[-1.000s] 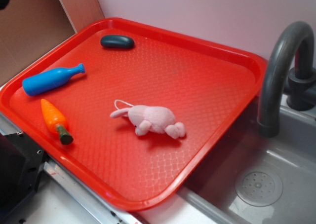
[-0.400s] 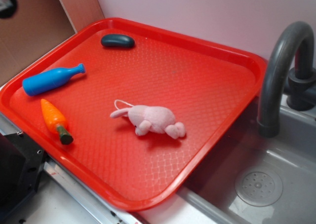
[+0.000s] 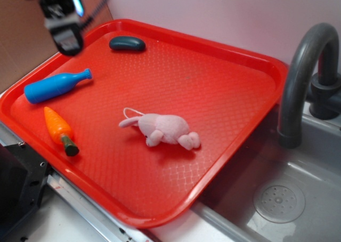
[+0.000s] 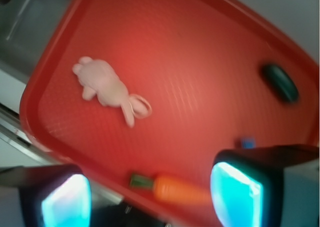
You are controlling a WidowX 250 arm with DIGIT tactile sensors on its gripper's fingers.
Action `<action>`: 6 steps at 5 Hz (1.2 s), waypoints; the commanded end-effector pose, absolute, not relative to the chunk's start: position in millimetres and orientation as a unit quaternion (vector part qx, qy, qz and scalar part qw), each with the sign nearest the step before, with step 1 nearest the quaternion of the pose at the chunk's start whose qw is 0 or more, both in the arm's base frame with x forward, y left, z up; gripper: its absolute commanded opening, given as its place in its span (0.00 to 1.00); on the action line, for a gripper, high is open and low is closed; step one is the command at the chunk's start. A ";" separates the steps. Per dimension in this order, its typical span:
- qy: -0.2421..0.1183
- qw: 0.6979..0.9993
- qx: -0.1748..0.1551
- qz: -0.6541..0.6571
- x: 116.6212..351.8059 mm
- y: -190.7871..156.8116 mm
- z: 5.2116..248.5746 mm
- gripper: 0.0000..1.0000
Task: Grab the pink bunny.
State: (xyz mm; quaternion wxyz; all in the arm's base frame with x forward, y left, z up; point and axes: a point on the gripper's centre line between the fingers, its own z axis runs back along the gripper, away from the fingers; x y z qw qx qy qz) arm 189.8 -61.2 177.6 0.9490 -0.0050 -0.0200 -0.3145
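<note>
Toy kitchen counter: grey sink [image 3: 298, 194], curved faucet [image 3: 303, 66], red tray [image 3: 250, 61].

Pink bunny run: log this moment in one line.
phase: approach | end effector: open, above tray's far-left corner | pink bunny: lying mid-tray, untouched

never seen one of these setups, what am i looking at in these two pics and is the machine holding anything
It is a robot arm working over a red tray beside a toy sink with a grey faucet. One picture comes from a camera off to the side; the other from a camera on the arm's wrist, looking down past its hand. The hand hangs above the tray's far left corner, open and holding nothing. On the tray lie a pink bunny, an orange carrot, a blue bottle and a dark oval object.
</note>
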 end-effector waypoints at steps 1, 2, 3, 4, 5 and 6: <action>-0.052 0.874 -0.007 -0.482 197.6 -106.3 146.9 1.00; -0.043 0.875 0.006 -0.482 202.5 -115.4 130.4 1.00; -0.039 0.877 0.025 -0.478 207.0 -127.5 107.2 1.00; -0.024 0.877 0.027 -0.479 207.5 -135.4 77.8 1.00; -0.002 0.877 0.035 -0.479 208.4 -137.2 61.3 1.00; 0.022 0.879 0.044 -0.475 212.1 -134.6 43.5 1.00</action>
